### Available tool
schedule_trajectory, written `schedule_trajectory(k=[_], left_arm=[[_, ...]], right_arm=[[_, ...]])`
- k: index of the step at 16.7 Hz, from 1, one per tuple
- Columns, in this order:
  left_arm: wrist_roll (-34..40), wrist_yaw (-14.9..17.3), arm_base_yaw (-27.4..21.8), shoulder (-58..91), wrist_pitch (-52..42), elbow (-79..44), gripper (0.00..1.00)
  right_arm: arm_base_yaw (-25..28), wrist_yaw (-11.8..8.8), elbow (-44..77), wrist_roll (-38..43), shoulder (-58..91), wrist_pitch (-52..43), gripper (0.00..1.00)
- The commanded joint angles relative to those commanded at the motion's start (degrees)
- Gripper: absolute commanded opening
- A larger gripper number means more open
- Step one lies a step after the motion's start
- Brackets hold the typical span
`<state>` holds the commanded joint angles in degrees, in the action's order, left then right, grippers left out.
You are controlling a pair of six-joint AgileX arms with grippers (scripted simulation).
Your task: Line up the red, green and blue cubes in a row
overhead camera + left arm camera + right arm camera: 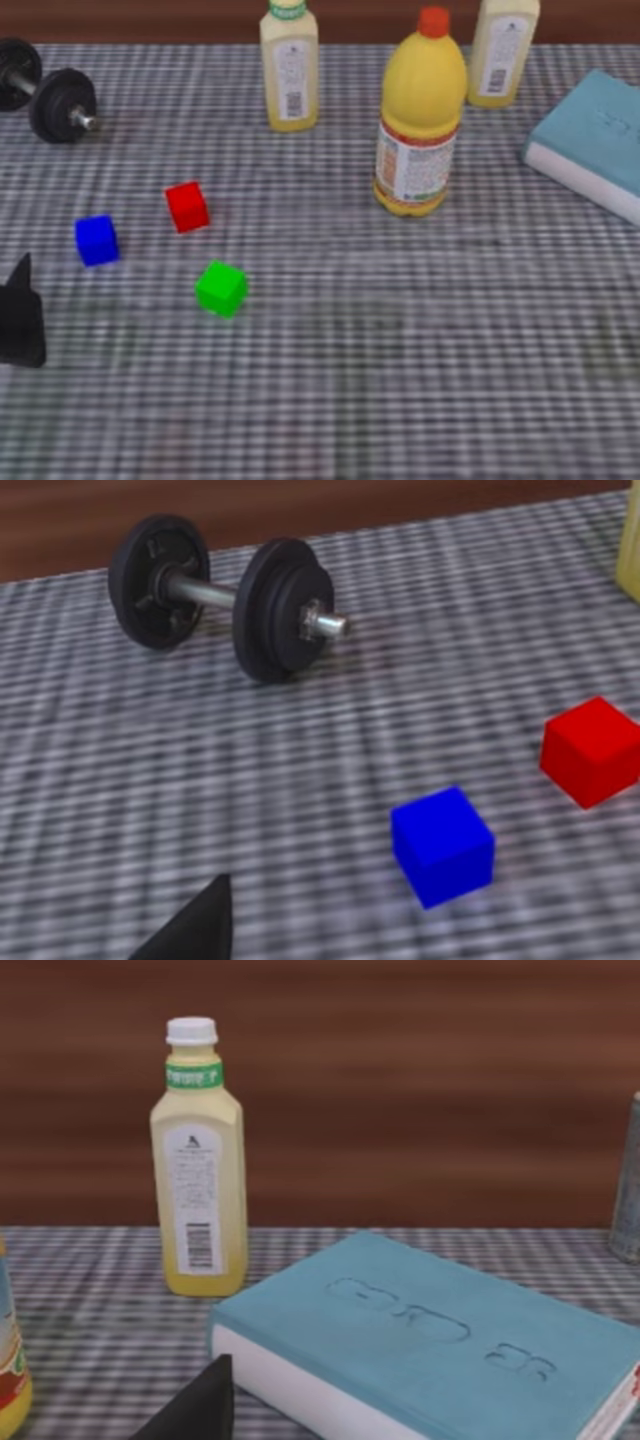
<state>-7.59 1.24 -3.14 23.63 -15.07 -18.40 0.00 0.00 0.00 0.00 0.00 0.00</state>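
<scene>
Three cubes loose, table's left — red (pixel 187 206) at 12, blue (pixel 96 240) at 9, green (pixel 221 288) at 5. My left gripper (pixel 22 318) beside blue, empty — opening can't tell. Next: grasp blue.

Matte black throughout. Left end effector (pixel 22 322) at the top view's left edge: angular, tapering to a sharp point. Same pointed black wedge at each wrist view's bottom edge. No cables, screws or markings showing.
</scene>
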Motion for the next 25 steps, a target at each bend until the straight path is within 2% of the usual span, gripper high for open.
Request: schedule_trajectory(k=[7,16,20,25], left_arm=[[-12.94,0.21,-3.94,36.85,-22.36,-27.15,1.0],[-32.0,-0.52,-9.06,86.56,-49.55,-69.72,1.0],[-38.89,-0.78,-10.68,102.71,-57.08,-88.35,1.0],[-44.47,-0.92,-11.85,114.41,-61.6,-105.4,1.0]], right_arm=[[0.0,0.0,0.0,0.0,0.0,0.0,1.0],[0.0,0.0,0.0,0.0,0.0,0.0,1.0],[0.0,0.0,0.0,0.0,0.0,0.0,1.0],[0.0,0.0,0.0,0.0,0.0,0.0,1.0]])
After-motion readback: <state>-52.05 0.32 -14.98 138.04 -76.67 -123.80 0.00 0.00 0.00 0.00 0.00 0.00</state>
